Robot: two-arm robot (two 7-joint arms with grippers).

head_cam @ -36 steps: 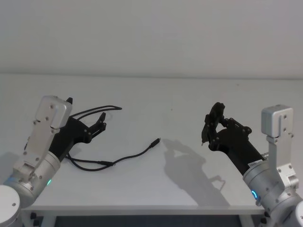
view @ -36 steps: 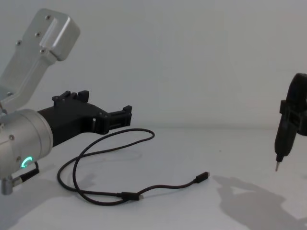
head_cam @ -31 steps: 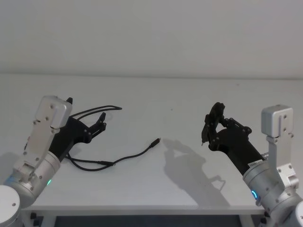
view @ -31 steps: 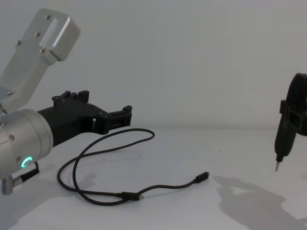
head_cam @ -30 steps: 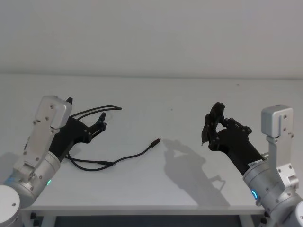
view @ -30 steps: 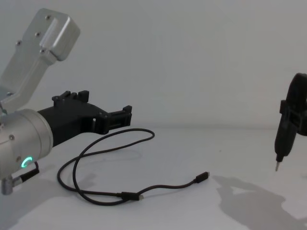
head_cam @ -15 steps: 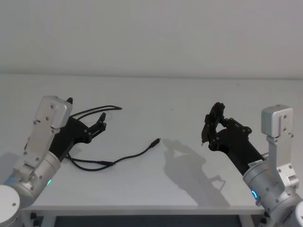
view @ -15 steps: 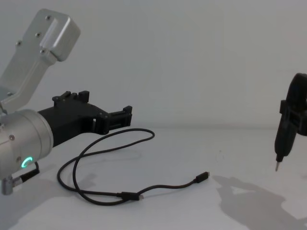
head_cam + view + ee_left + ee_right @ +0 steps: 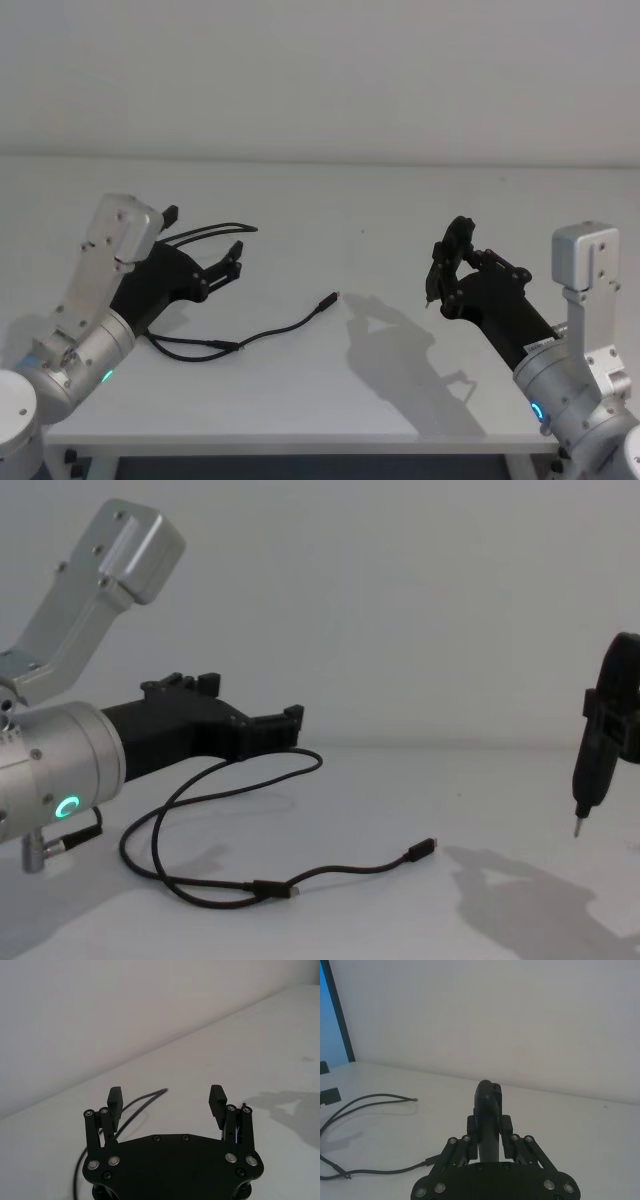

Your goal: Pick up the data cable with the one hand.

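Note:
The data cable (image 9: 285,328) lies looped on the white table, left of centre, with one small plug (image 9: 330,298) pointing to the middle. It also runs across the chest view (image 9: 200,798) and both wrist views (image 9: 145,1098) (image 9: 370,1097). My left gripper (image 9: 236,258) hovers open just above the cable's far loop, touching nothing. Its two fingers stand wide apart (image 9: 166,1102), and from the side it is above the cable (image 9: 290,722). My right gripper (image 9: 440,270) is held up at the right, shut on a black pointed tool (image 9: 489,1105) (image 9: 592,770).
The table's front edge (image 9: 300,435) runs close below both arms. A short wire with a silver plug (image 9: 62,842) hangs under my left wrist. The right arm throws a dark shadow (image 9: 400,350) on the table right of centre.
My left arm has pushed forward and to the right, so its open gripper now reaches farther over the cable's far loop. The right arm and the cable are as before.

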